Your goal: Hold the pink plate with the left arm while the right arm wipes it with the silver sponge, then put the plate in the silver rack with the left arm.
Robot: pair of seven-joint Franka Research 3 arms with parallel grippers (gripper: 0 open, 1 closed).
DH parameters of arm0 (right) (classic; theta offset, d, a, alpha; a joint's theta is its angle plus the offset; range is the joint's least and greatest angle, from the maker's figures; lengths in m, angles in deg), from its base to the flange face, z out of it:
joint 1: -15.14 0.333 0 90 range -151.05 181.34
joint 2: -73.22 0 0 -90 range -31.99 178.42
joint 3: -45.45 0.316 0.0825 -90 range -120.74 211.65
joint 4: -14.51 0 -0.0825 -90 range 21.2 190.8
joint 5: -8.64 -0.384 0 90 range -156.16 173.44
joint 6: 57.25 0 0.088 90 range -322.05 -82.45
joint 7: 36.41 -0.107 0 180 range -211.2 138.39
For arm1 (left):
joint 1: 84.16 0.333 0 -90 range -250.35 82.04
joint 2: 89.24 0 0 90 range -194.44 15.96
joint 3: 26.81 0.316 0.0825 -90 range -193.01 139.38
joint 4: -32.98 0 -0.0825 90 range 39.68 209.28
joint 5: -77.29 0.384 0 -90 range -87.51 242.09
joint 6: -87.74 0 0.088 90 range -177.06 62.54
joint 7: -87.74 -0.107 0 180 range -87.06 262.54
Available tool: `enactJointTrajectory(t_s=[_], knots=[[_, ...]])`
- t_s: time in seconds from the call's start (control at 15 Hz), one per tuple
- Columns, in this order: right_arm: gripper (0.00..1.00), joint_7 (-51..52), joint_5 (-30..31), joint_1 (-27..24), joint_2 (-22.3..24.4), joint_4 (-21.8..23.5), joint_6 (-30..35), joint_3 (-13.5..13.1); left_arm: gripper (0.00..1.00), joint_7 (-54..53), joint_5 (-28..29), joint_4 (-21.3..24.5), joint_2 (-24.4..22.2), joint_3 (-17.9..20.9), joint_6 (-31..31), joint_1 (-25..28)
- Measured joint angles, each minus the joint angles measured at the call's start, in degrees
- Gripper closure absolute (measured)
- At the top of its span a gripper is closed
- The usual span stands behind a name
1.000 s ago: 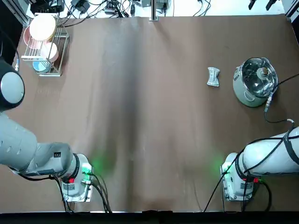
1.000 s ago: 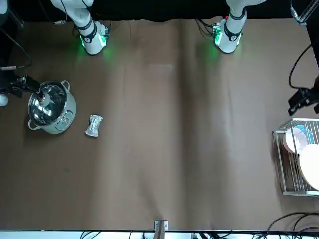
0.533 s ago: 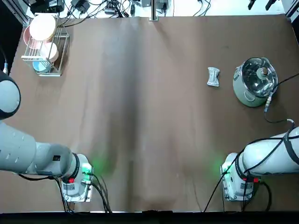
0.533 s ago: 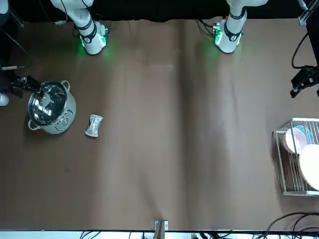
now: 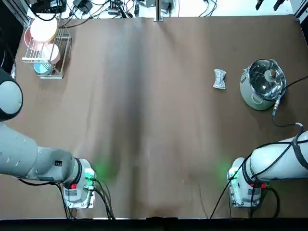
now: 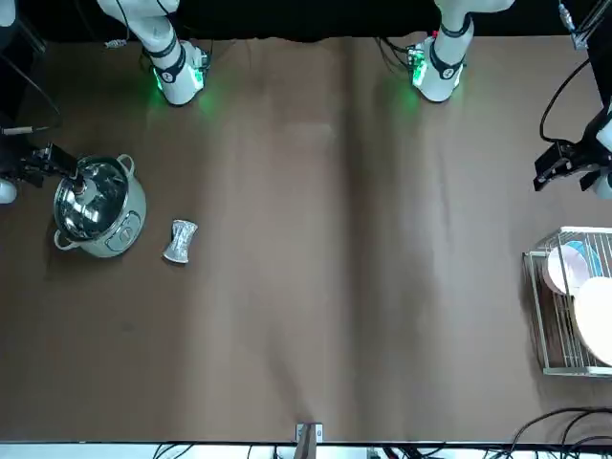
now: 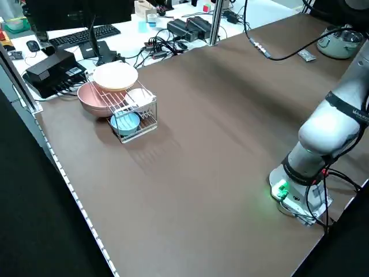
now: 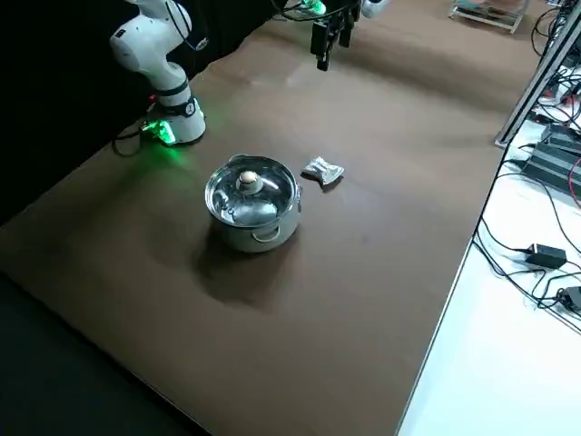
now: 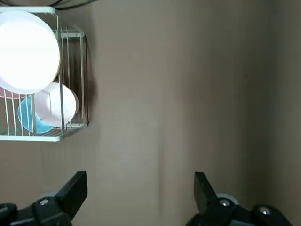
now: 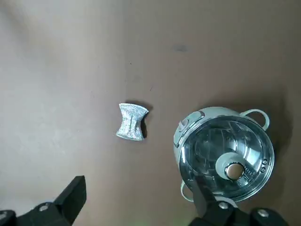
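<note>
In the silver rack (image 9: 71, 35), the pink plate (image 9: 56, 104) looks nearly white, perhaps round; left jaws stand apart.

crinkled shiny silver sponge (image 10: 132, 121) — clear glossy lid (image 10: 227, 158), metal wire rack (image 9: 70, 75)

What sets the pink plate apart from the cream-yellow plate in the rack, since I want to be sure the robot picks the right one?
The pink plate is smaller; the cream-yellow plate is larger. In the top view, the cream-yellow plate lies nearer the table's far edge than the pink plate. Both are round and sit in the silver wire rack.
</note>
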Motion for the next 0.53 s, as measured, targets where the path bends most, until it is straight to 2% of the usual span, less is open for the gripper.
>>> enactJointTrajectory(t_s=[0.53], knots=[[0.00,0.00,0.01,-0.01,0.00,0.00,0.00,0.00,0.00,1.82,-1.50,0.03,0.15,-0.05,2.78,-0.02]])
